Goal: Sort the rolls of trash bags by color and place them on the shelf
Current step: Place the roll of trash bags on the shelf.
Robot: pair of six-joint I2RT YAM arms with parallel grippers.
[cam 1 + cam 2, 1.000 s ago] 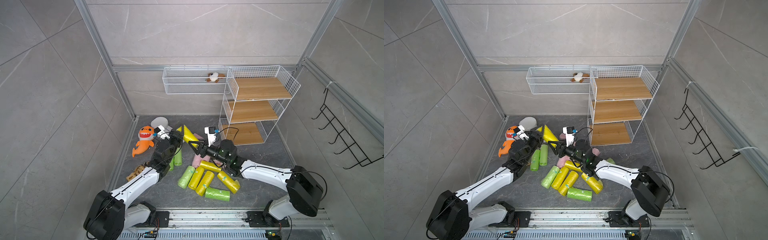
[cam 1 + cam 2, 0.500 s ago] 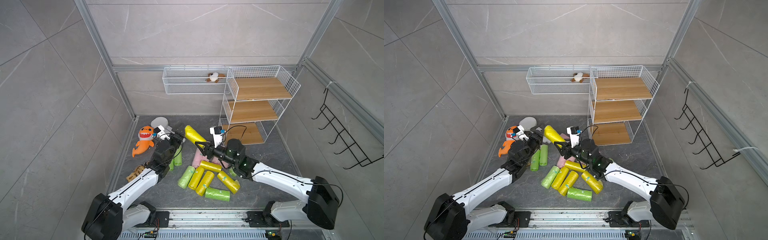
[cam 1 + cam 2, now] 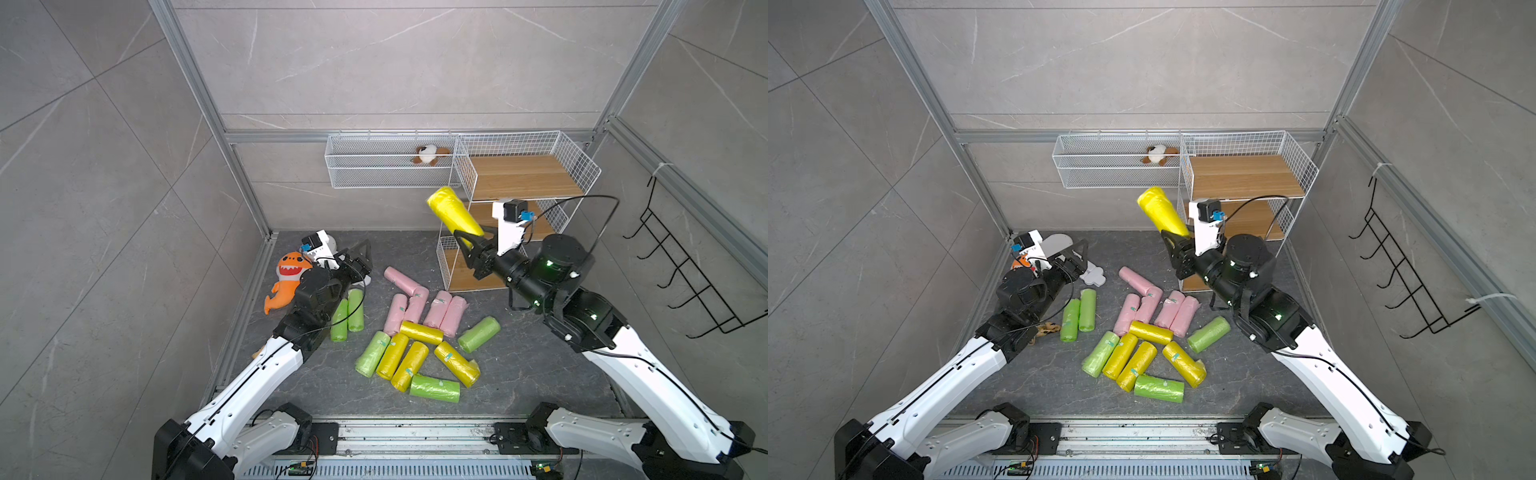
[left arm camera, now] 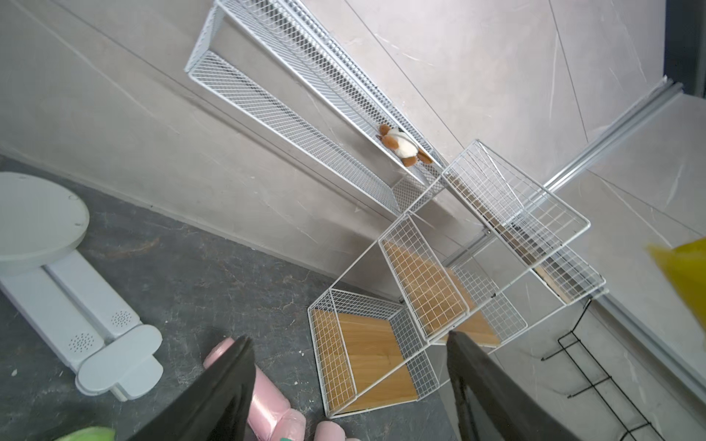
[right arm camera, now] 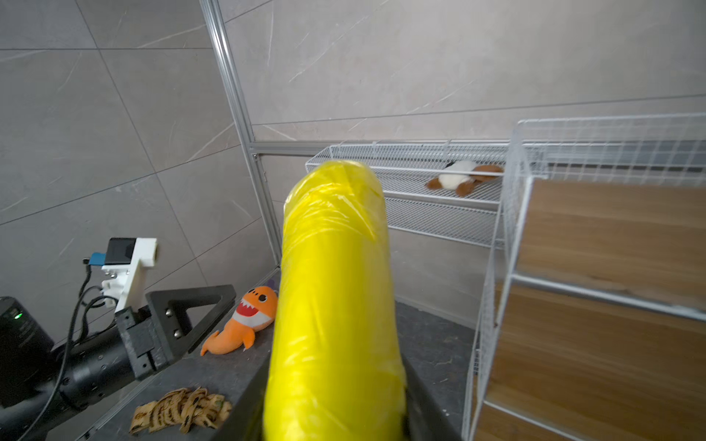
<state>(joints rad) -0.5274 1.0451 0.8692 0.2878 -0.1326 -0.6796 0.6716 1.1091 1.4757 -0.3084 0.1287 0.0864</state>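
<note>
Since the hand-off a second back, right gripper (image 3: pixel 468 242) has lifted the yellow roll (image 3: pixel 455 212) higher. Jaws clamped on its lower end; roll tilted, top end just beside the shelf (image 3: pixel 523 178), outside its mesh. Left gripper (image 3: pixel 366 257) has let go: jaws wide, empty, near the orange shark toy (image 3: pixel 286 278). Other rolls (image 3: pixel 415 332) lie unmoved on the floor.

Grey tiled walls (image 3: pixel 395 62); dark marbled floor (image 3: pixel 523 374); black hook rack (image 3: pixel 690 266) on side wall.
</note>
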